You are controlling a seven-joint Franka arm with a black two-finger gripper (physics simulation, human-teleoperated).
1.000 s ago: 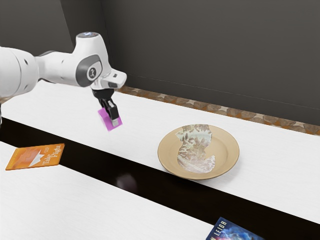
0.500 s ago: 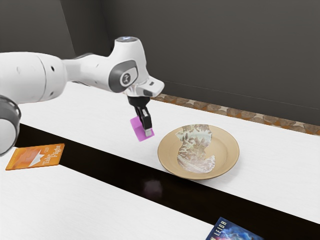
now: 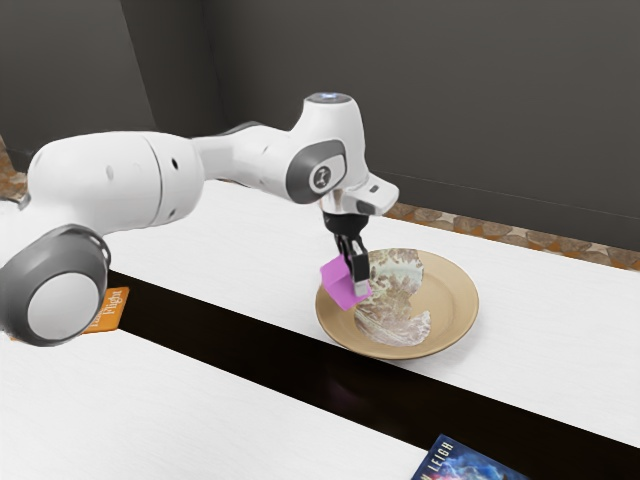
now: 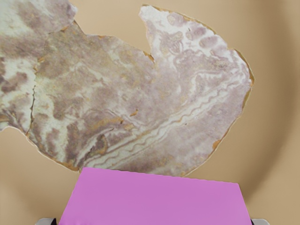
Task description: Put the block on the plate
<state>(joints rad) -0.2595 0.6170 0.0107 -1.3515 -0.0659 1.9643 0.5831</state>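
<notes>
My gripper (image 3: 354, 284) is shut on the magenta block (image 3: 342, 284), which hangs tilted over the near-left part of the tan plate (image 3: 453, 312) in the exterior view. The plate carries a patterned patch with an irregular outline. In the wrist view the block (image 4: 157, 199) lies at the lower edge between the gripper's (image 4: 157, 222) two fingertips, one at each side of it. Behind it spread the patch and the plate's tan surface (image 4: 274, 140). How high the block is above the plate I cannot tell.
An orange book (image 3: 112, 312) lies at the exterior view's left, partly hidden by the arm. A blue book (image 3: 465, 462) is at the bottom edge. A black strip (image 3: 255, 345) runs across the white table (image 3: 200, 400).
My arm has carried the block toward the exterior view's right and lower in that view, from beside the plate to over its edge area. The plate has stayed still.
</notes>
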